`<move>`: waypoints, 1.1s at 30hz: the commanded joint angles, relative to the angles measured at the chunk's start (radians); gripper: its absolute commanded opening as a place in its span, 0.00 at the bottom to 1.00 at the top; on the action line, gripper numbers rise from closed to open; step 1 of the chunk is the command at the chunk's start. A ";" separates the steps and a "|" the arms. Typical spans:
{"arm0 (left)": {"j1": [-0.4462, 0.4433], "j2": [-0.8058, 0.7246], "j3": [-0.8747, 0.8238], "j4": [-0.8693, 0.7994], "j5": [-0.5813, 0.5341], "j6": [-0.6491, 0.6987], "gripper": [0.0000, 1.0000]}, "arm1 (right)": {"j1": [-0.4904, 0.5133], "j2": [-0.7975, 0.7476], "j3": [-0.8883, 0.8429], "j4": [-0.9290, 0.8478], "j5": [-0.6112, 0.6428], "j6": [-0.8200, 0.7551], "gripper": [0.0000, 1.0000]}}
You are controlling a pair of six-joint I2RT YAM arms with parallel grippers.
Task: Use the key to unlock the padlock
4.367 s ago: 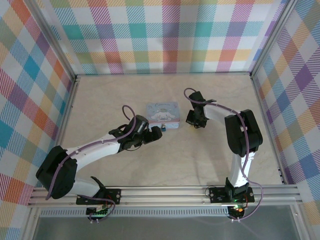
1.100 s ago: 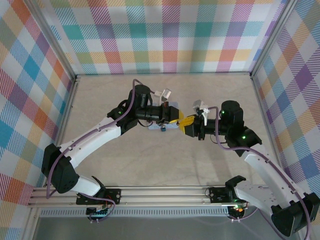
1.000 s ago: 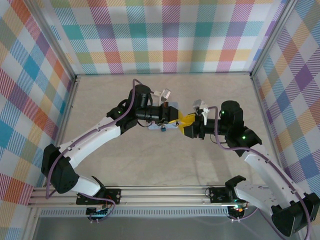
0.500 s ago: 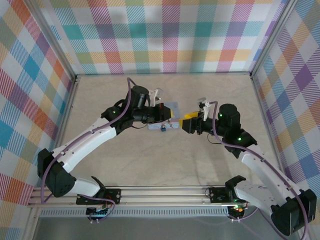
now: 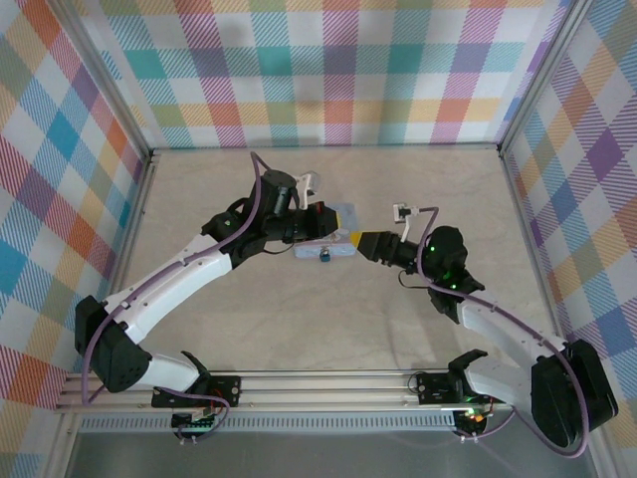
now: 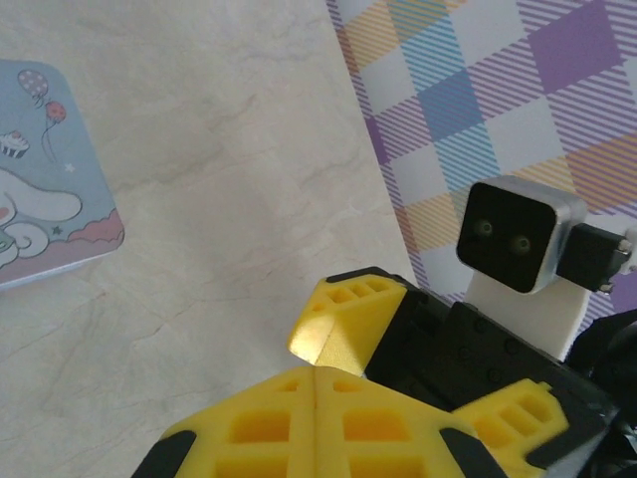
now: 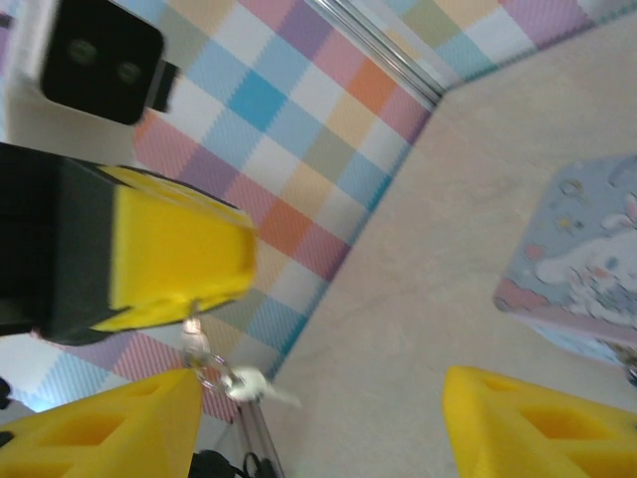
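Note:
The tiny blue padlock [image 5: 324, 256] hangs from the latch at the near edge of the tin. My left gripper [image 5: 349, 238] hovers above the tin's right end, its yellow fingers [image 6: 249, 428] pressed together. From its tip [image 7: 179, 261] a thin metal piece sticks out, and a small ring with the pale silvery key [image 7: 255, 384] dangles from it. My right gripper [image 5: 375, 244] faces the left one almost tip to tip. It is open [image 7: 318, 398], with the dangling key just above its left finger [image 7: 109, 428]. One right finger [image 6: 348, 321] nearly touches the left gripper's tip.
The pale-blue cartoon tin [image 5: 336, 214] [image 6: 40, 224] [image 7: 587, 264] lies at mid table, partly under the left gripper. Plaid walls enclose the table on three sides, with aluminium posts at the corners. Open tabletop [image 5: 328, 319] stretches in front of the tin.
Over the last second both grippers stayed tip to tip above the tin's right end. The left arm drew back a little leftward and the right arm's elbow dropped. The padlock has not moved.

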 commanded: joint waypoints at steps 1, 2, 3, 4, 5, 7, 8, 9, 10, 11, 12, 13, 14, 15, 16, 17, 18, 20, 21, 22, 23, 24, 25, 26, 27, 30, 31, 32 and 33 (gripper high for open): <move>-0.004 0.008 -0.016 0.095 0.033 -0.025 0.00 | -0.005 0.037 -0.005 0.248 -0.049 0.105 0.65; -0.004 0.008 -0.020 0.107 0.039 -0.034 0.00 | -0.006 0.053 -0.002 0.274 -0.056 0.118 0.64; -0.004 0.009 -0.021 0.116 0.045 -0.042 0.00 | -0.004 0.066 0.001 0.294 -0.063 0.127 0.63; -0.004 0.008 -0.022 0.124 0.051 -0.047 0.00 | -0.004 0.079 0.002 0.316 -0.070 0.137 0.61; -0.004 0.007 -0.023 0.130 0.056 -0.051 0.00 | -0.002 0.090 0.003 0.334 -0.075 0.143 0.59; -0.004 0.004 -0.024 0.137 0.057 -0.057 0.00 | 0.001 0.105 0.010 0.360 -0.084 0.154 0.57; -0.004 0.002 -0.025 0.142 0.059 -0.059 0.00 | 0.005 0.111 0.016 0.365 -0.089 0.154 0.56; -0.004 0.000 -0.025 0.146 0.061 -0.063 0.00 | 0.009 0.116 0.020 0.372 -0.094 0.154 0.55; -0.004 0.000 -0.026 0.149 0.064 -0.067 0.00 | 0.012 0.119 0.026 0.373 -0.098 0.152 0.53; -0.004 0.000 -0.027 0.151 0.066 -0.067 0.00 | 0.015 0.121 0.031 0.374 -0.100 0.150 0.52; -0.004 -0.002 -0.026 0.152 0.067 -0.069 0.00 | 0.016 0.124 0.034 0.376 -0.104 0.148 0.51; -0.004 -0.002 -0.028 0.154 0.067 -0.071 0.00 | 0.020 0.125 0.040 0.373 -0.108 0.146 0.51; -0.004 -0.002 -0.030 0.157 0.070 -0.073 0.00 | 0.023 0.128 0.045 0.374 -0.110 0.146 0.51; -0.004 -0.002 -0.031 0.159 0.070 -0.075 0.00 | 0.026 0.131 0.047 0.377 -0.113 0.144 0.51; -0.004 -0.003 -0.033 0.163 0.072 -0.077 0.00 | 0.030 0.134 0.049 0.380 -0.115 0.145 0.50; -0.004 -0.004 -0.036 0.166 0.074 -0.077 0.00 | 0.034 0.138 0.054 0.379 -0.120 0.143 0.50; -0.004 -0.006 -0.038 0.168 0.073 -0.077 0.00 | 0.036 0.139 0.056 0.382 -0.122 0.143 0.50; -0.004 -0.009 -0.042 0.171 0.070 -0.076 0.00 | 0.044 0.144 0.063 0.373 -0.127 0.136 0.49; -0.004 -0.010 -0.045 0.173 0.071 -0.078 0.00 | 0.048 0.144 0.066 0.371 -0.127 0.132 0.48; -0.004 -0.011 -0.045 0.174 0.072 -0.080 0.00 | 0.051 0.145 0.067 0.371 -0.128 0.131 0.47; -0.004 -0.012 -0.047 0.177 0.072 -0.080 0.00 | 0.055 0.147 0.070 0.370 -0.128 0.131 0.46; -0.004 -0.013 -0.048 0.179 0.072 -0.082 0.00 | 0.056 0.148 0.073 0.370 -0.128 0.131 0.45; -0.004 -0.014 -0.051 0.180 0.071 -0.082 0.00 | 0.058 0.151 0.074 0.371 -0.128 0.129 0.43; -0.004 -0.015 -0.052 0.183 0.070 -0.083 0.00 | 0.060 0.154 0.075 0.371 -0.128 0.127 0.42; -0.004 -0.018 -0.054 0.185 0.070 -0.082 0.00 | 0.061 0.157 0.076 0.371 -0.128 0.128 0.40; -0.004 -0.024 -0.057 0.190 0.067 -0.084 0.00 | 0.062 0.168 0.075 0.376 -0.127 0.130 0.36; -0.004 -0.026 -0.058 0.193 0.067 -0.088 0.00 | 0.063 0.170 0.073 0.378 -0.125 0.132 0.34; -0.004 -0.029 -0.060 0.198 0.067 -0.091 0.00 | 0.063 0.174 0.071 0.382 -0.122 0.134 0.34; -0.004 -0.032 -0.060 0.200 0.067 -0.091 0.00 | 0.064 0.177 0.069 0.383 -0.122 0.135 0.34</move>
